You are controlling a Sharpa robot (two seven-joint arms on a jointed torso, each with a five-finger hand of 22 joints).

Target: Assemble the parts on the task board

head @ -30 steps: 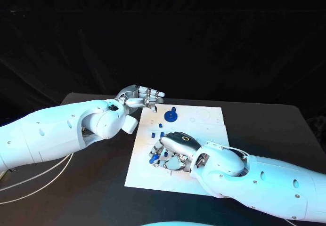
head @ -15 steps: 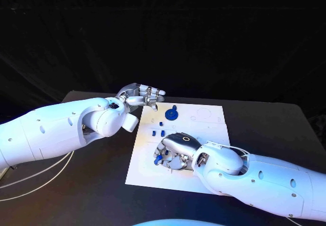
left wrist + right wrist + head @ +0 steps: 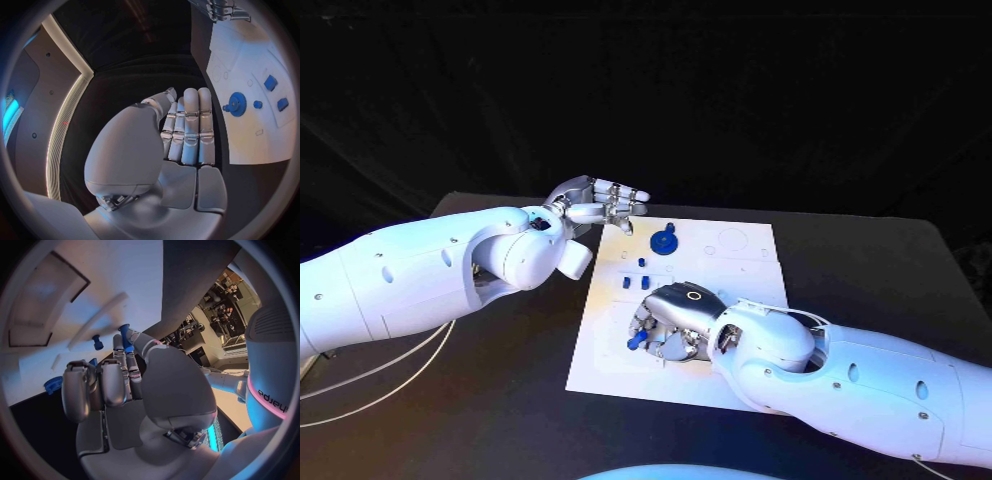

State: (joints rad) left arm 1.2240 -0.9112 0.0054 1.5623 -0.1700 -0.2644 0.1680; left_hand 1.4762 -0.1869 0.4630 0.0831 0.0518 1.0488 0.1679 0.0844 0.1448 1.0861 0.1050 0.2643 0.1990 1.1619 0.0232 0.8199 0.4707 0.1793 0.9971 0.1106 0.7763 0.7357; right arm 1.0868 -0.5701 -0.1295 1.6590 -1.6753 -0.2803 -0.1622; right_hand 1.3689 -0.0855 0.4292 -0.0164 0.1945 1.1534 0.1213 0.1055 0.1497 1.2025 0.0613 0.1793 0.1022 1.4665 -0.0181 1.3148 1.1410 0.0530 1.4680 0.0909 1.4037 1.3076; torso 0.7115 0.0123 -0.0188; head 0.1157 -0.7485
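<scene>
over the task board [image 3: 733, 262], blue part [image 3: 125, 336] pinched between right-hand fingers [image 3: 119, 351]

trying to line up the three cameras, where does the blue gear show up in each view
Head view: the blue gear sits at the far end of the task board, just right of the left hand.
Left wrist view: the gear lies on the board to the right of the fingers.
Right wrist view: a toothed blue piece, probably the same gear, shows at the board's edge beside the right hand.
Shared landmark: the white task board.
</scene>
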